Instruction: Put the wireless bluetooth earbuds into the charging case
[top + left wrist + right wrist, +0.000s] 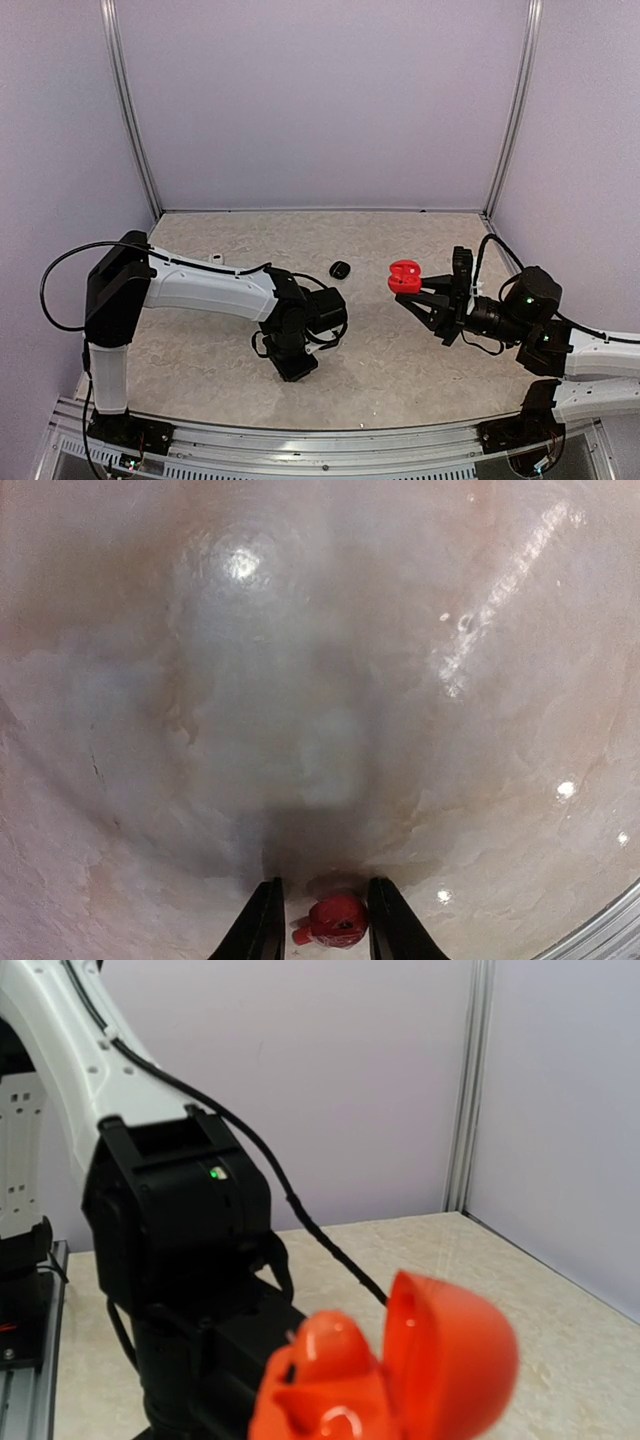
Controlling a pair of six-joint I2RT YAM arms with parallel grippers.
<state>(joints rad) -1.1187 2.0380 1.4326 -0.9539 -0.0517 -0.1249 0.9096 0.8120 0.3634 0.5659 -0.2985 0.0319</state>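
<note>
A small red earbud (338, 921) lies on the table between the fingers of my left gripper (325, 885). The jaws stand a little apart, with a gap showing between the left finger and the earbud. In the top view the left gripper (296, 368) points straight down at the table near the front middle. My right gripper (408, 291) is shut on a red charging case (404, 277), held above the table right of centre. The charging case (400, 1370) has its lid swung open, and it hides the right fingers in the right wrist view.
A black pebble-shaped case (340, 269) lies mid-table between the arms. A small white object (214, 259) sits at the back left, beside the left arm's elbow. Walls close off the back and sides. A metal rail (330, 440) runs along the near edge.
</note>
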